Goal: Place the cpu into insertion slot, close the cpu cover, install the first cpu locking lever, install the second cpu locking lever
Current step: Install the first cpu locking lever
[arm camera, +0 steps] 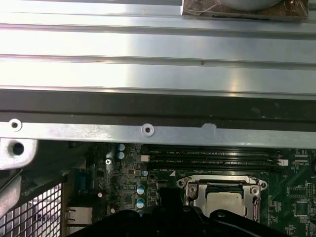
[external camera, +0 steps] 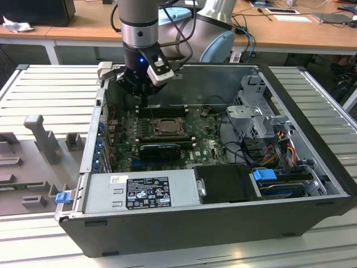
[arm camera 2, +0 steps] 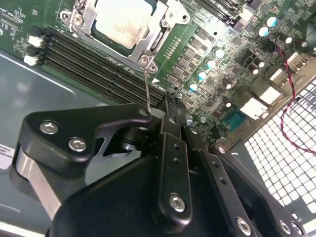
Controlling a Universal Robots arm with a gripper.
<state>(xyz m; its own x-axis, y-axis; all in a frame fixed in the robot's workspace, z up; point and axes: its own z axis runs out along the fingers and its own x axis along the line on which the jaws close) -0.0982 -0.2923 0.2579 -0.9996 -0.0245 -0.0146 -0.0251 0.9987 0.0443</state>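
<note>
This looks like a robotics lab or electronics workshop. A desktop computer case point(external camera: 223, 223) lies open on its side on a ribbed metal table point(external camera: 50, 89), its green circuit board point(external camera: 206, 148) bare, and a robot arm point(external camera: 139, 22) reaches in. Grey moulded holders point(external camera: 39, 134) sit on the table at the exterior view's left. Behind stand wooden desks point(external camera: 290, 42) strewn with cables point(external camera: 248, 36) and papers point(external camera: 293, 18).

The cpu point(arm camera 2: 121, 22) top is pale matt metal (faintly satin), the cpu cover point(arm camera 2: 165, 22) dull silver metal.
</note>
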